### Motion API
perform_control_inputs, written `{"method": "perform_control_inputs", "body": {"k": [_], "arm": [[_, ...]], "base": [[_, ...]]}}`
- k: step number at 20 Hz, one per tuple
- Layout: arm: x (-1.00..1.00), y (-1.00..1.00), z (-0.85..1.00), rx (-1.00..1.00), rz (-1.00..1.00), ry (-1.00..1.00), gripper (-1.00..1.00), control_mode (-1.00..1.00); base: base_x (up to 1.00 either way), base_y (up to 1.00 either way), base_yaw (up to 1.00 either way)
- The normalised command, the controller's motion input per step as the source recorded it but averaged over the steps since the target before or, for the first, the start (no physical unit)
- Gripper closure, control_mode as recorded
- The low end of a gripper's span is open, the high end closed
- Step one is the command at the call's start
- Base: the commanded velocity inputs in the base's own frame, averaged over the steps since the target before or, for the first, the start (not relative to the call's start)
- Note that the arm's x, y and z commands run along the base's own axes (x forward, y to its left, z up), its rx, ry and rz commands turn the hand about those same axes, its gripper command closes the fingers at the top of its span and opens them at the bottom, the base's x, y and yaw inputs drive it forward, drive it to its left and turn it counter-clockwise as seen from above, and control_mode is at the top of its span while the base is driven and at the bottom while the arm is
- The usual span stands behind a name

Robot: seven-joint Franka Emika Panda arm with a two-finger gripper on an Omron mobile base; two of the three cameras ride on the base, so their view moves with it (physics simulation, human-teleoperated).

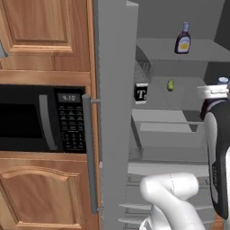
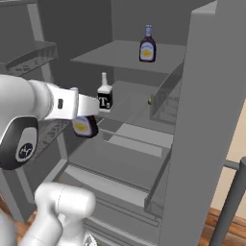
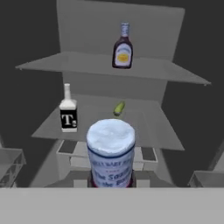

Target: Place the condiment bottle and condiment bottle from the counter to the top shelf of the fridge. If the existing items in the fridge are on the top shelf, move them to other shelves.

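One condiment bottle (image 1: 183, 39) (image 2: 147, 45) (image 3: 123, 48) stands upright on the fridge's top shelf (image 1: 204, 48) (image 2: 108, 54) (image 3: 175, 72). My gripper (image 1: 214, 93) (image 2: 89, 116) (image 3: 111, 181) is shut on the other condiment bottle (image 2: 84, 126), whose white cap (image 3: 110, 139) faces the hand camera. I hold it in front of the open fridge, below top-shelf height. On the second shelf stand the black-labelled "T" bottle (image 1: 141, 93) (image 2: 104, 97) (image 3: 68, 114) and, to its right, the green oval fruit (image 1: 170, 85) (image 2: 150, 101) (image 3: 118, 108).
An open fridge door (image 1: 114, 112) (image 2: 206, 120) with a bar handle (image 1: 89, 152) and wire racks (image 2: 166, 98) stands beside the interior. Another rack (image 2: 33, 53) juts in on the other side. Drawers (image 2: 139, 139) lie below the shelves. A black microwave (image 1: 40, 117) sits in wooden cabinets.
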Motion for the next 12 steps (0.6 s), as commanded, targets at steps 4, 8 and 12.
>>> {"method": "perform_control_inputs", "body": {"k": [4,8,12], "arm": [[0.70,0.02,0.78,0.00,0.05,-0.15,1.00,-1.00],[0.80,0.07,0.47,0.00,0.05,-0.15,1.00,-1.00],[0.85,0.12,0.13,0.02,0.03,-0.20,1.00,-1.00]], "base": [[0.00,0.00,0.00],[0.00,0.00,0.00],[0.00,0.00,0.00]]}}
